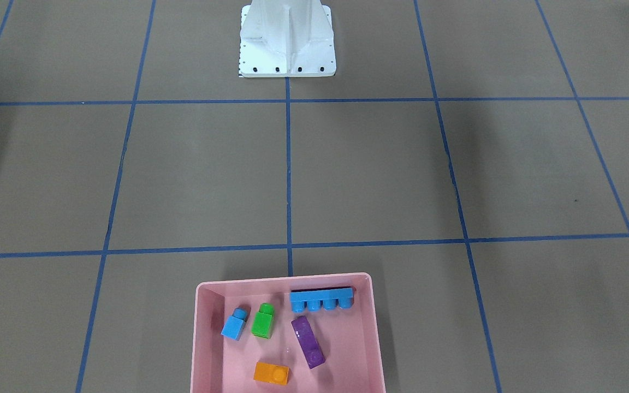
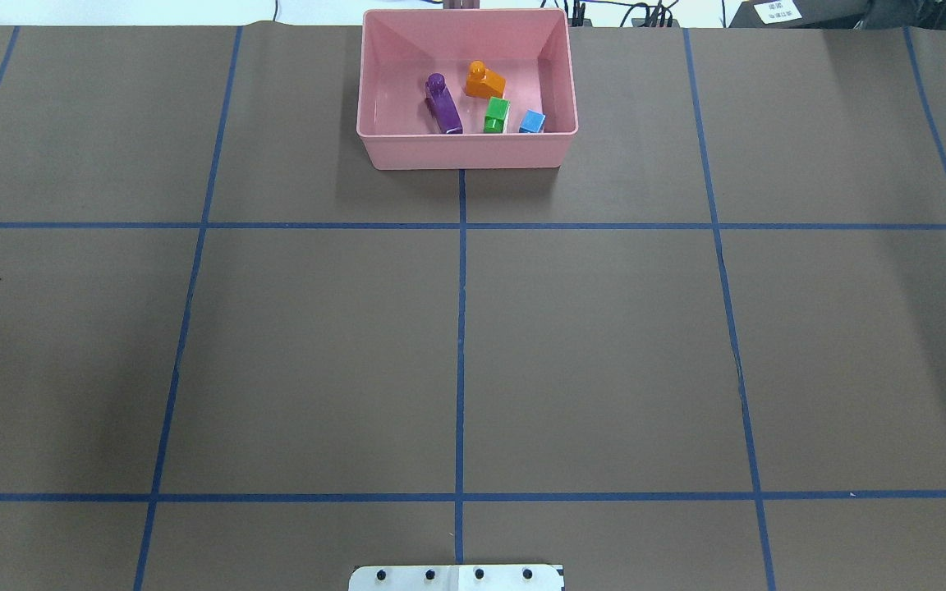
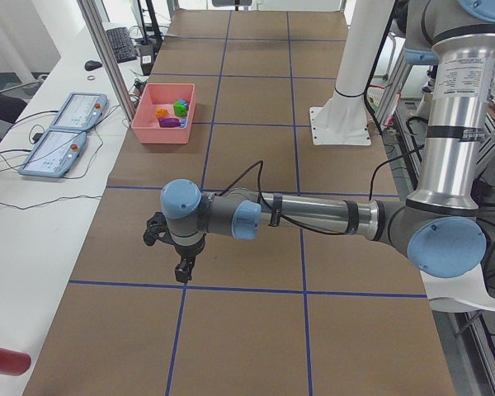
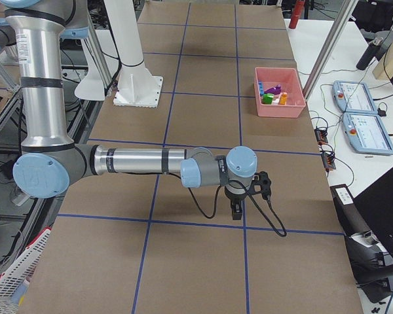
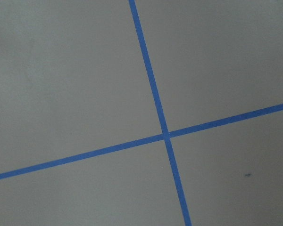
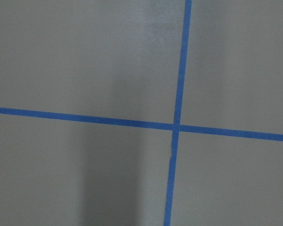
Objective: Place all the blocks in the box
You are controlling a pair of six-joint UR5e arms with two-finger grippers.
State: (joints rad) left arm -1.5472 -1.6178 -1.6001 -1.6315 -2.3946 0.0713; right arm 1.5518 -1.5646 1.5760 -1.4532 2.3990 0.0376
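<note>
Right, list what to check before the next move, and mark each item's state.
1. All five blocks are in the pink box: the orange block, purple block, green block, small blue block and long blue block lie inside. Ok.
2. The box sits flat and upright on the table. Ok.
3. The left gripper is well away from the box. Ok.
4. The right gripper is well away from the box. Ok.
5. Whether either gripper is open or shut: only the side views show them. Cannot tell.
</note>
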